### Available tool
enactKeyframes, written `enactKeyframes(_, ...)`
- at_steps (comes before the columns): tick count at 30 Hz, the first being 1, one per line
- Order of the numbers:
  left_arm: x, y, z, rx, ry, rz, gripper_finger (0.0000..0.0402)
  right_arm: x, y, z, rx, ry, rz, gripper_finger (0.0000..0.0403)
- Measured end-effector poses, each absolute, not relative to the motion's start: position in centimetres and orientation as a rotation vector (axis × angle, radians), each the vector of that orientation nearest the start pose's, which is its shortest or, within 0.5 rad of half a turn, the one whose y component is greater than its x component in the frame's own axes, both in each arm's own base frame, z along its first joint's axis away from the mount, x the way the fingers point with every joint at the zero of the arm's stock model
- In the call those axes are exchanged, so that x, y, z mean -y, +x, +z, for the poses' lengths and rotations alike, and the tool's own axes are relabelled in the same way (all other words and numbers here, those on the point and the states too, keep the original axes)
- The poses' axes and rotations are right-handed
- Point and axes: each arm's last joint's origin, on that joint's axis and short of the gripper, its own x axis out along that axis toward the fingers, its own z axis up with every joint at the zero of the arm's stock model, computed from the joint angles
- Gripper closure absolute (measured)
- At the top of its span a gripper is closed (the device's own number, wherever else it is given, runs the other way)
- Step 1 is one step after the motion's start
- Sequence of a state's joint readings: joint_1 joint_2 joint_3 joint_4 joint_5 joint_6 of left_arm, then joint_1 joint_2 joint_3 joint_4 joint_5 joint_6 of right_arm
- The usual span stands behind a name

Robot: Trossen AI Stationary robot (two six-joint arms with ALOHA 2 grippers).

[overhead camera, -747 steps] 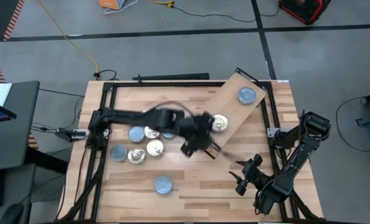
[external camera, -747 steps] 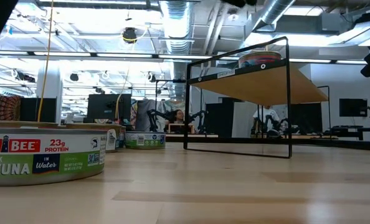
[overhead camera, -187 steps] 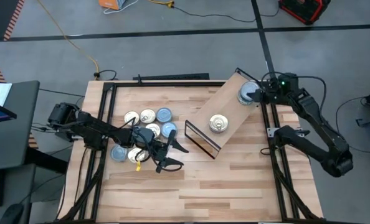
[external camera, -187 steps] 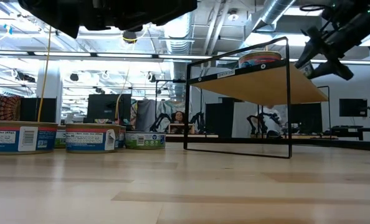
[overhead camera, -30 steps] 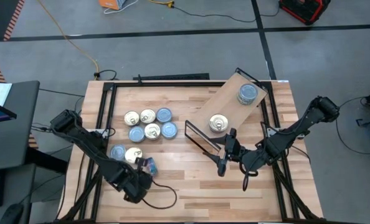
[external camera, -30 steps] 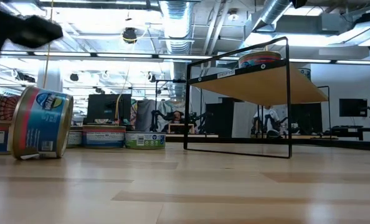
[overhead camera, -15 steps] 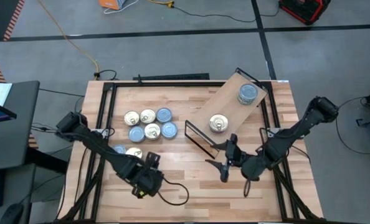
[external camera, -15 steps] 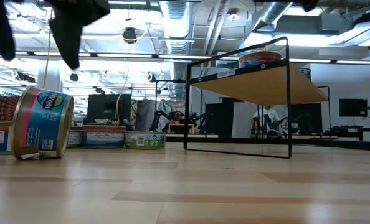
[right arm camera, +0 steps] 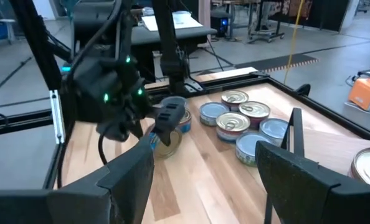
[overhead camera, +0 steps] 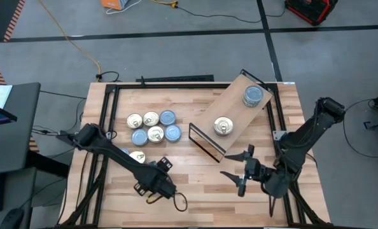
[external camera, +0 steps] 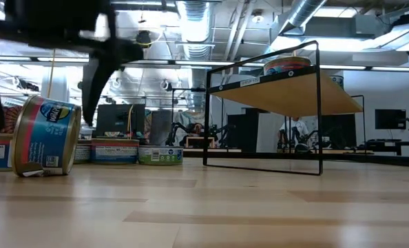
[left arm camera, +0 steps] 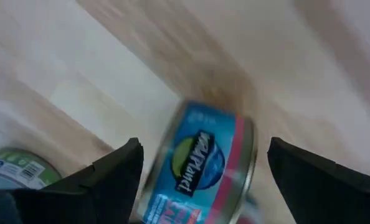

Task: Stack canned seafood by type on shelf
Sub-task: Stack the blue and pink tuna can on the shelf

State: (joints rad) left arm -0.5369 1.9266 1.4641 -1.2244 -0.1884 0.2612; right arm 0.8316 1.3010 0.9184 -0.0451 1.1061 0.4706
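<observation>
Tabletop, clustered tins, 2 stacks on shelf (angled), both tools open, empty.

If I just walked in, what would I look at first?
Probably the tin standing on its edge near the table's front left, right below the left gripper, whose fingers are spread wide. Next, the wooden shelf at the back right, with one gold-lidded tin and one blue-lidded tin on top.

L gripper now open, off tipped tin; R gripper further from shelf
</observation>
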Motion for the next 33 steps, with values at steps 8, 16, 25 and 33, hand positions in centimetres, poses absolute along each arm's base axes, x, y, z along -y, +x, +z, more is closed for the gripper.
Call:
enactKeyframes(8, 16.7, 29.9, 18.4, -1.689, 0.99, -0.537, 0.009, -18.6, 20.5, 28.5, -0.179, 0.1, -0.323, 0.0099)
enactKeyframes(16, 16.5, 29.6, 18.8, -1.709, 1.022, -0.487, 0.0207, -18.6, 20.5, 28.5, -0.179, 0.1, -0.323, 0.0099)
enactKeyframes(25, 16.7, 30.3, 21.6, -1.674, 0.883, -0.332, 0.0226, -18.6, 20.5, 28.5, -0.18, 0.099, -0.323, 0.0099)
enactKeyframes(33, 15.7, 30.3, 28.0, -1.318, 0.636, -0.205, 0.0226, -19.4, 18.8, 28.9, -0.134, 0.074, -0.363, 0.0099)
